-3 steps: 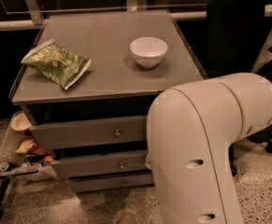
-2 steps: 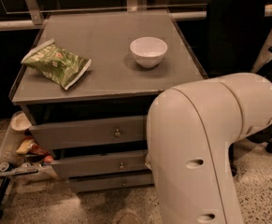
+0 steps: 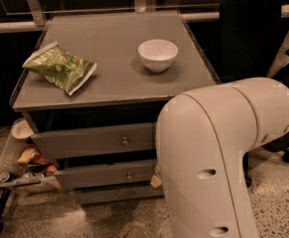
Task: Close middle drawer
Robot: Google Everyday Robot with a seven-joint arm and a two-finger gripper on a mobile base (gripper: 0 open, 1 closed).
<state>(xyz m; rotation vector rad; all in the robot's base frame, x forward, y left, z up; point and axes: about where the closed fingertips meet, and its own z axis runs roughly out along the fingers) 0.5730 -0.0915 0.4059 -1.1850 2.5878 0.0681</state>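
The grey cabinet has three drawer fronts. The middle drawer is a shallow grey front with a tiny metal knob, and it stands out a little from the cabinet. Above it is the taller front with a bigger knob, below it the narrow lowest front. My white arm fills the right foreground and covers the right ends of the drawers. My gripper is almost wholly hidden behind the arm. Only a small pale part shows, at the right of the middle drawer's front.
A green snack bag and a white bowl lie on the cabinet top. A low cart with cups and snacks stands at the left. A black office chair is at the right, on speckled floor.
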